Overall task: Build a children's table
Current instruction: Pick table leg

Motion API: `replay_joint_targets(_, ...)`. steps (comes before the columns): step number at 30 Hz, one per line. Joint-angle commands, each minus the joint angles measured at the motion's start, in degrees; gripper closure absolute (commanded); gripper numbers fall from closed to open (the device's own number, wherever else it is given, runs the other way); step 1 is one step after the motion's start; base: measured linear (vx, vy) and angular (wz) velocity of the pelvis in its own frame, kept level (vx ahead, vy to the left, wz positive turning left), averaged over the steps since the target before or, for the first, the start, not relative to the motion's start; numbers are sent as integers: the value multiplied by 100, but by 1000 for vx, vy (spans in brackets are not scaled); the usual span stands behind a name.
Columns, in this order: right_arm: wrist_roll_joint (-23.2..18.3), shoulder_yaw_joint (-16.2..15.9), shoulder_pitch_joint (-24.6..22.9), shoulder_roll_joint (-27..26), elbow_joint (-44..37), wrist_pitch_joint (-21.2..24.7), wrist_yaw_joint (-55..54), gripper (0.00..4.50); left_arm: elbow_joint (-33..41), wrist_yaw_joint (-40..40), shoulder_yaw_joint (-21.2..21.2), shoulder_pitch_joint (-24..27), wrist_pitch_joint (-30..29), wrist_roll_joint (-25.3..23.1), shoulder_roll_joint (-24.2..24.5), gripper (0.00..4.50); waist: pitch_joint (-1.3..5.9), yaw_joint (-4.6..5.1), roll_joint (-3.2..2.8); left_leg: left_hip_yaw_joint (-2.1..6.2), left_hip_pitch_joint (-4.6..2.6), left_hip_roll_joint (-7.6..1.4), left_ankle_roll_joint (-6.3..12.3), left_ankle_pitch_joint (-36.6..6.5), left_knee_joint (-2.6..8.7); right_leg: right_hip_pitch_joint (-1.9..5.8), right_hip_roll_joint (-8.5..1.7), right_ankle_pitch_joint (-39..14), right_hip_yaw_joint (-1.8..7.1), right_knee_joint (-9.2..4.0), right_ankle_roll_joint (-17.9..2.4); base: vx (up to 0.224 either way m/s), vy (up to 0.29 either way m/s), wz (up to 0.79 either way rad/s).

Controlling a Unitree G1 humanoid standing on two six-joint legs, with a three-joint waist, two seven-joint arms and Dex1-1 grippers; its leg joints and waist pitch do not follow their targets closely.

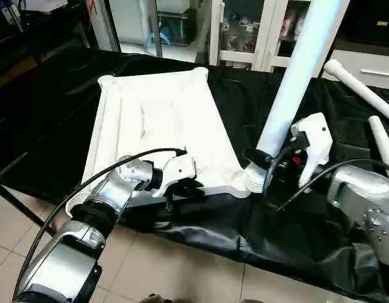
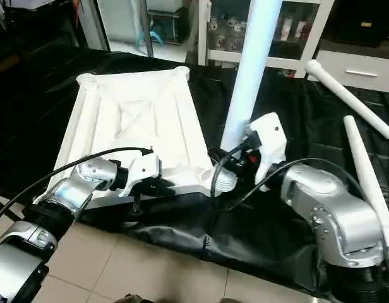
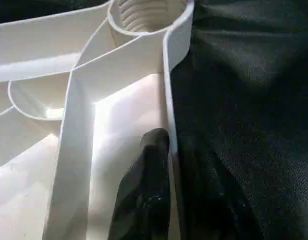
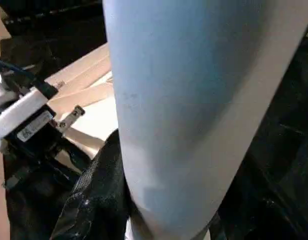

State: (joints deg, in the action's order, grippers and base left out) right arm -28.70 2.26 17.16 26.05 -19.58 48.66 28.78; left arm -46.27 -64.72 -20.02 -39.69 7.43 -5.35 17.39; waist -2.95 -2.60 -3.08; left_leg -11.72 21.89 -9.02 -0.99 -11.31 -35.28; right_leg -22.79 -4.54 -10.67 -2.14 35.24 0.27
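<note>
The white tabletop (image 1: 169, 126) lies upside down, ribs up, on the black-covered work table (image 1: 49, 120). My left gripper (image 1: 185, 187) is shut on the tabletop's near rim. In the left wrist view one finger (image 3: 146, 195) is inside the rim wall and the other is outside, near a threaded socket (image 3: 144, 15). My right gripper (image 1: 265, 165) is shut on a white leg (image 1: 295, 76). The leg stands almost upright with its ribbed end (image 1: 254, 181) at the near right corner socket (image 1: 237, 178). The leg (image 4: 194, 100) rises close before the right wrist camera, beside one finger (image 4: 96, 200).
Two more white legs (image 2: 349, 98) (image 2: 366, 173) lie on the black cover to the right. The cover hangs over the table's near edge (image 1: 201, 230) above a tiled floor. Cabinets (image 1: 245, 31) stand behind the table.
</note>
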Motion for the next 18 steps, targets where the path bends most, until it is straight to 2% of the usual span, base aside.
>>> replay_joint_targets(1, 26, -95, 197, -54, 98, -30, -62, 267, -163, 65, 53, 154, -224, -13, 18, 430, 349, 4, 101, 243, -144, -404, -111, -1344, 498, 179, -439, -1586, 249, -474, -1240, 0, 0, 0)
replay_joint_targets(2, 26, -95, 197, -54, 98, -30, -62, 267, -163, 65, 53, 154, -224, -13, 18, 435, 347, 9, 100, 239, -145, -404, -116, -1370, 499, 176, -438, -1597, 251, -480, -1239, 0, 0, 0)
replay_joint_targets(3, 44, -178, 260, -102, 199, -35, -37, 268, -76, 48, 63, 202, -321, 24, 23, 447, 345, 7, 129, 230, -163, -411, -117, -1400, 495, 164, -438, -1582, 258, -485, -1240, 0, 0, 0)
replay_joint_targets(4, 53, -218, 295, -126, 253, -39, -8, 268, -1, -1, 57, 245, -379, 40, 28, 447, 344, 9, 136, 235, -138, -402, -98, -1352, 497, 186, -453, -1591, 258, -482, -1243, 0, 0, 0)
replay_joint_targets(8, 100, -339, 377, -182, 394, -75, 66, 268, 148, -60, 45, 349, -437, 56, 37, 450, 358, 25, 114, 233, -130, -410, -45, -1210, 488, 185, -449, -1427, 258, -464, -1257, 0, 0, 0)
replay_joint_targets(9, 126, -376, 414, -196, 461, -98, 83, 268, 166, -46, 42, 364, -435, 49, 34, 450, 370, 30, 195, 216, -131, -409, -7, -1147, 479, 191, -439, -1298, 256, -458, -1283, 0, 0, 0)
replay_joint_targets(11, 192, -464, 501, -208, 621, -138, 115, 268, 209, 11, 51, 388, -450, 56, 31, 450, 371, 15, 159, 219, -115, -406, 53, -974, 470, 199, -453, -1132, 252, -424, -1334, 0, 0, 0)
replay_joint_targets(12, 218, -489, 520, -202, 660, -150, 119, 268, 220, 17, 52, 392, -454, 60, 32, 450, 374, 11, 185, 212, -117, -404, 82, -946, 462, 201, -454, -1126, 250, -420, -1344, 0, 0, 0)
replay_joint_targets(18, 374, -621, 626, -215, 1052, -323, 185, 268, 431, -69, 48, 480, -529, 24, 99, 450, 358, 25, 164, 216, -124, -404, 30, -1094, 477, 191, -449, -1377, 254, -451, -1268, 0, 0, 0)
